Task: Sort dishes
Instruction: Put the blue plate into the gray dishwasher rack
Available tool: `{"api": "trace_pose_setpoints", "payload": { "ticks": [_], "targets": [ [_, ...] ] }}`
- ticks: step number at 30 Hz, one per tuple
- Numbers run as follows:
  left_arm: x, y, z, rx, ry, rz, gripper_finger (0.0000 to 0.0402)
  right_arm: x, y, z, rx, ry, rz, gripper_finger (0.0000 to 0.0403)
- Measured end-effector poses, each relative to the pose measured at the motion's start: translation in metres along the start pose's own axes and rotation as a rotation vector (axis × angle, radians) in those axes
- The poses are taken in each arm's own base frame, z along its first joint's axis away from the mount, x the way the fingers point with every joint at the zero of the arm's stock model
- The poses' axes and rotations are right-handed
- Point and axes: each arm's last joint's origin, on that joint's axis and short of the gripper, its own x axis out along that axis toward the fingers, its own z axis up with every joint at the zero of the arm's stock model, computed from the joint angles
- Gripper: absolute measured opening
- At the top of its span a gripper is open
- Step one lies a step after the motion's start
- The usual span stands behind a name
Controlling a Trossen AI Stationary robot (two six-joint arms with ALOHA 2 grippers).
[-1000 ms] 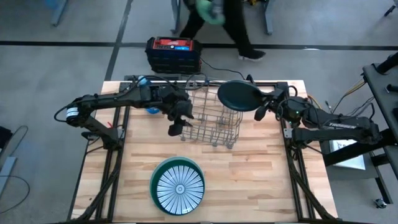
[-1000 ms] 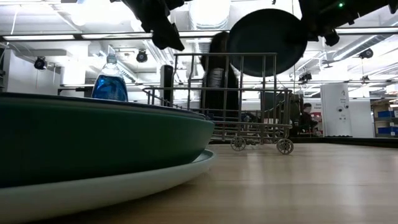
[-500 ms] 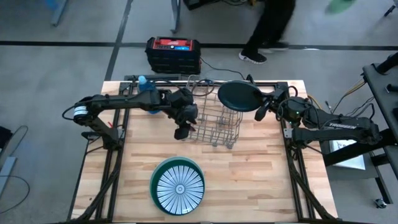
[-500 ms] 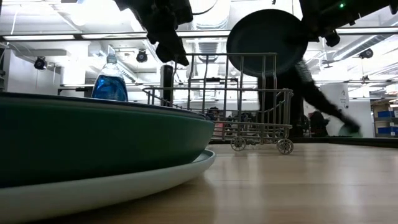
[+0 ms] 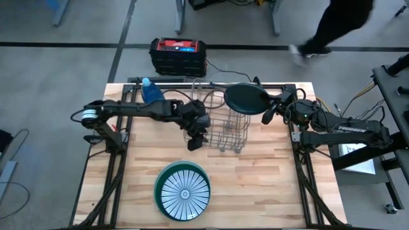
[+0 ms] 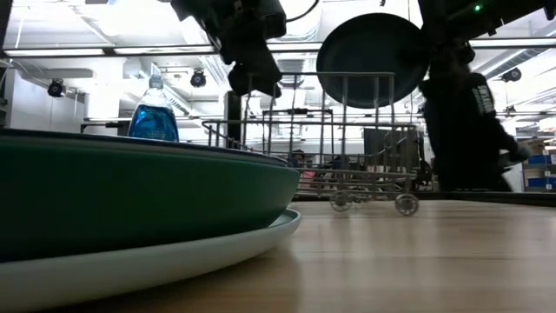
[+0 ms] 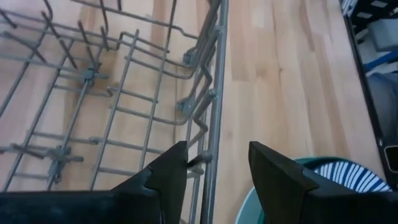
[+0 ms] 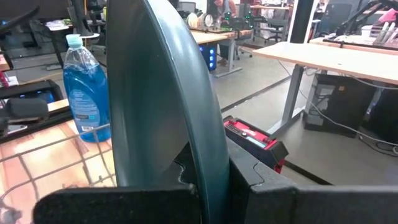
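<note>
My right gripper (image 5: 268,114) is shut on a dark teal plate (image 5: 245,98) above the far right part of the wire rack (image 5: 220,124). The plate also shows in the low view (image 6: 372,59). My left gripper (image 5: 197,138) is open at the rack's near left corner, and its fingers stand on either side of the rim wire (image 7: 213,134). Near the table's near edge, a white plate with dark stripes (image 5: 185,191) lies in a larger green plate (image 5: 159,176). The red plate is out of view. My right gripper pinches the teal plate's rim (image 8: 200,163) between its two fingers, coming level from the table's right. The plate stands on edge, lifted clear above the rack. My left gripper has one finger (image 7: 176,163) close against the rack's rim wire; whether it touches, I cannot tell.
A blue bottle (image 5: 148,90) stands at the far edge, left of the rack. A red and black box (image 5: 179,55) sits on the floor beyond the table. A person (image 5: 339,22) walks past behind. Bare wood lies right of the plate stack.
My left gripper has moved toward the right and near edges and come down at the rack's near left corner. The rack has shifted slightly to the right. The right arm has held the plate still. The person has walked to the right.
</note>
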Motion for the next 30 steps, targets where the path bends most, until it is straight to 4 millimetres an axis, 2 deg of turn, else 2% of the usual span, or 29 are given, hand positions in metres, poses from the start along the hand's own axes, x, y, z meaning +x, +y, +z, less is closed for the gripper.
{"api": "trace_pose_setpoints", "payload": {
  "ticks": [8,14,19,23,30],
  "targets": [
    [0.011,-0.004,0.019,0.009,-0.184,-0.026,0.0155,-0.001,-0.001,0.0,-0.005,-0.003,-0.007,0.0018],
    [0.013,-0.003,0.016,0.004,-0.16,0.003,0.0155,-0.001,-0.001,0.0,0.011,-0.005,-0.008,0.0018],
    [-0.006,-0.008,0.015,0.043,-0.163,0.009,0.0155,-0.003,-0.002,-0.001,0.007,0.005,-0.022,0.0018],
    [-0.022,-0.012,0.013,0.053,-0.153,0.026,0.0155,-0.002,-0.005,-0.014,-0.008,0.112,-0.115,0.0018],
    [-0.052,-0.012,-0.01,0.004,0.018,0.229,0.0155,0.003,-0.003,-0.02,-0.013,0.164,-0.165,0.0017]
  ]
}}
